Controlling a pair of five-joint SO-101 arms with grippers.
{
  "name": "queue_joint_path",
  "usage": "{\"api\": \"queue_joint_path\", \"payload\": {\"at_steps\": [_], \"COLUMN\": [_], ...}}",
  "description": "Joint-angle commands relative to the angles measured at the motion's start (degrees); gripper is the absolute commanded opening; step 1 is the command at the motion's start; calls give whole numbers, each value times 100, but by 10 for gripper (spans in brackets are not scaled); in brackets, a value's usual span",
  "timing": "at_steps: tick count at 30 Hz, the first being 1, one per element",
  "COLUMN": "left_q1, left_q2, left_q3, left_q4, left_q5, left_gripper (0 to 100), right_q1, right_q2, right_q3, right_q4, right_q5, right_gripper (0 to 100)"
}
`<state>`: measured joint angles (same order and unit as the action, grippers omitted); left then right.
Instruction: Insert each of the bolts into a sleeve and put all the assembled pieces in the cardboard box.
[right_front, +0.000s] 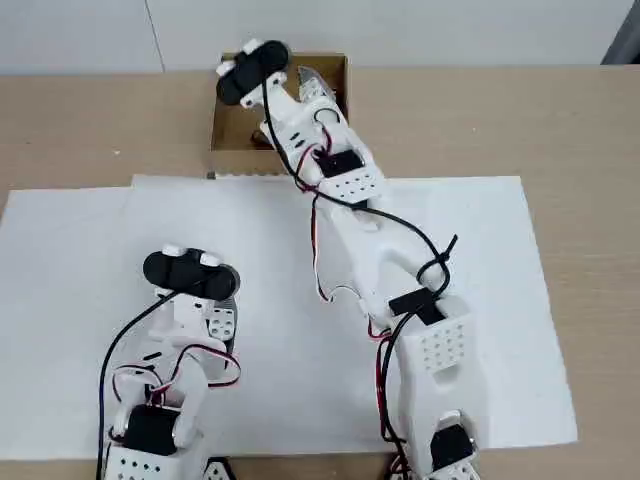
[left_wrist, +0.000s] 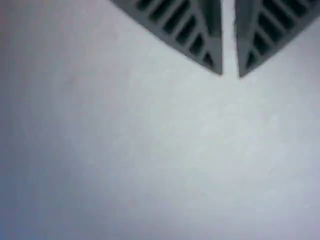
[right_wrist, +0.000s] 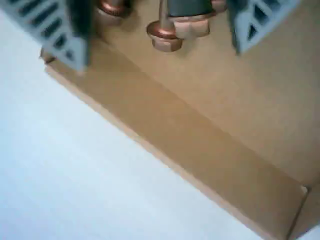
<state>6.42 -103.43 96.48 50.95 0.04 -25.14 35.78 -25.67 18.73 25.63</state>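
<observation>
My right gripper (right_wrist: 152, 50) hangs open over the cardboard box (right_wrist: 200, 150), its grey fingers (right_wrist: 62, 35) spread wide. Between them, on the box floor, lies an assembled piece (right_wrist: 172, 30) with a copper bolt head and a dark sleeve, and a second copper head (right_wrist: 112, 7) sits beside it. In the high view this arm stretches to the box (right_front: 228, 150) at the table's far edge, its gripper (right_front: 295, 92) inside it. My left gripper (left_wrist: 230, 74) is shut with nothing in it, close above the white paper (left_wrist: 150, 160). It sits at the near left (right_front: 220, 318).
A large white paper sheet (right_front: 80, 280) covers most of the wooden table (right_front: 560, 120). The box stands just beyond the sheet's far edge. The right arm's body and cables (right_front: 380, 260) cross the middle of the sheet.
</observation>
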Motion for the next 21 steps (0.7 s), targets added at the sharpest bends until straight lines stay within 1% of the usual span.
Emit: {"api": "queue_joint_path", "payload": {"at_steps": [1, 2, 4, 6, 11, 16, 21], "left_q1": [9, 9, 9, 9, 9, 9, 9], "left_q2": [-70, -70, -70, -70, -70, -70, -70], "left_q3": [-22, -22, -22, -22, -22, -22, -22], "left_q4": [26, 26, 26, 26, 26, 26, 26], "left_q5": [-35, -35, -35, -35, -35, -35, -35], "left_gripper": [6, 6, 6, 6, 6, 6, 6], "right_q1": [84, 101, 145, 207, 444, 708, 1077], "right_q2": [-171, -171, -171, -171, -251, -822, -1622], "right_q3": [-747, -914, -1222, -1521, -2338, -2989, -3235], "right_q4": [453, 602, 910, 1218, 2211, 3530, 4857], "right_q5": [35, 35, 18, 9, -9, -589, -914], "right_gripper": [29, 0, 19, 1, 2, 2, 2]}}
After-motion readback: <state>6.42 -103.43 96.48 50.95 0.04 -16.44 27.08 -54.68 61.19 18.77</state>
